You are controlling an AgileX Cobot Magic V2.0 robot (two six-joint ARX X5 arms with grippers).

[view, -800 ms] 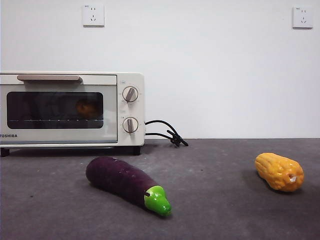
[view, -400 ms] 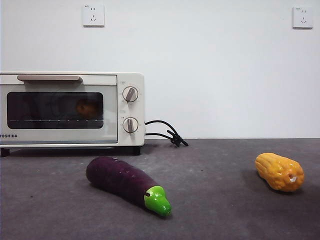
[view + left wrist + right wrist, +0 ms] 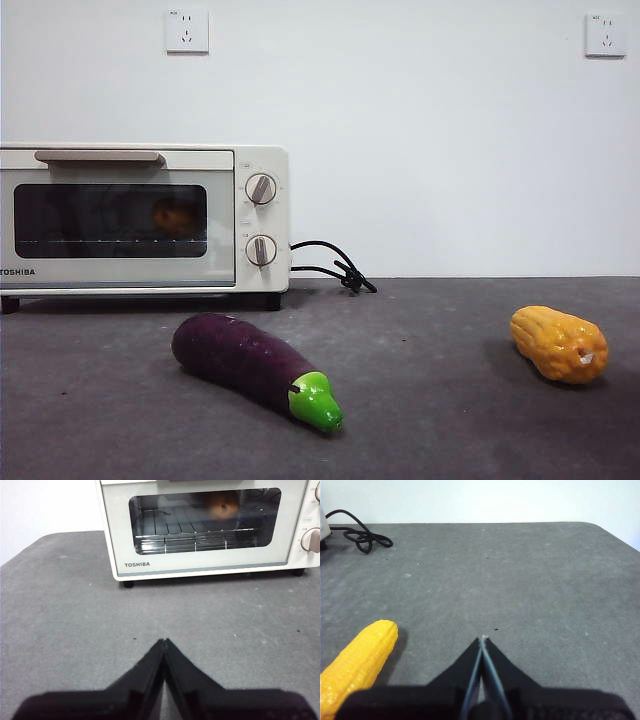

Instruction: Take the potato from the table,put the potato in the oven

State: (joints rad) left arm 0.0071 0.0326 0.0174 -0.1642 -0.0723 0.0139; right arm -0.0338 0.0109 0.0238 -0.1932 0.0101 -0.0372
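The potato (image 3: 176, 216) lies inside the cream TOSHIBA oven (image 3: 215, 160), a dim orange lump behind the shut dark glass door; the left wrist view shows the potato (image 3: 223, 505) on the wire rack inside the oven (image 3: 200, 565). My left gripper (image 3: 164, 641) is shut and empty, hovering over the table (image 3: 65, 610) well in front of the oven. My right gripper (image 3: 482, 638) is shut and empty over the table (image 3: 545, 580), beside the corn. Neither gripper shows in the front view.
A purple eggplant (image 3: 250, 366) with a green cap lies in front of the oven. A yellow corn cob (image 3: 558, 343) lies at the right, the corn cob (image 3: 355, 667) close to my right gripper. The oven's black cord (image 3: 335, 265) trails behind.
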